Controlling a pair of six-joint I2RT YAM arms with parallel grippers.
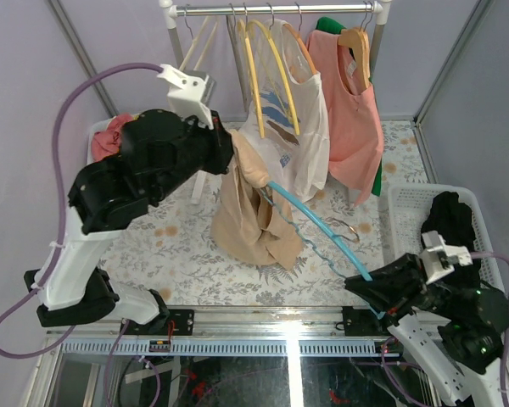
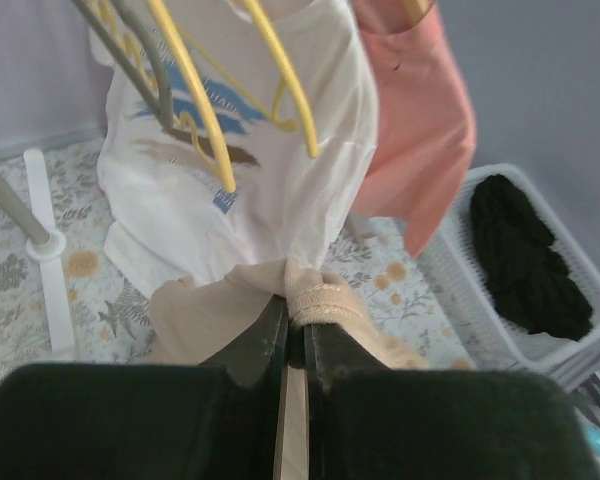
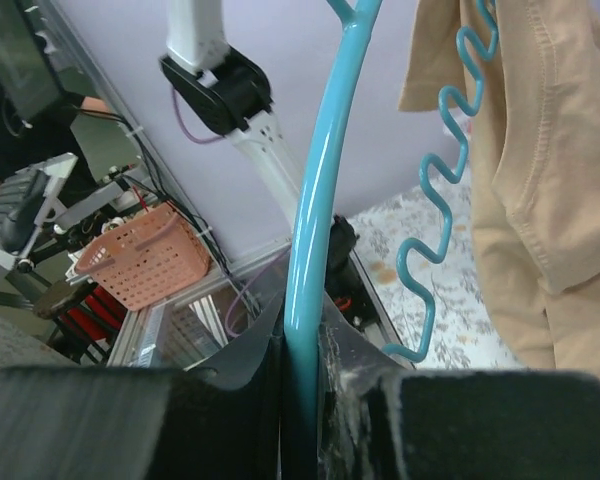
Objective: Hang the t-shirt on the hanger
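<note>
The tan t-shirt [image 1: 248, 212] hangs bunched in mid-air over the table, and my left gripper [image 1: 229, 157] is shut on its ribbed neck edge [image 2: 325, 300]. The light-blue hanger [image 1: 318, 225] slants from inside the shirt down to the right, where my right gripper [image 1: 366, 284] is shut on the end of its arm. In the right wrist view the hanger's blue arm [image 3: 315, 240] runs up between my fingers, its wavy lower bar [image 3: 435, 220] beside the tan t-shirt [image 3: 540, 170]. The hanger's silver hook [image 1: 346, 227] pokes out to the right of the shirt.
A rack [image 1: 280, 8] at the back holds yellow hangers [image 1: 267, 72], a white printed shirt [image 1: 301, 144] and a salmon-pink top [image 1: 352, 119]. A white basket [image 1: 407, 212] with black clothing [image 1: 454, 225] stands at the right, and a bin with red cloth [image 1: 110, 136] at the back left.
</note>
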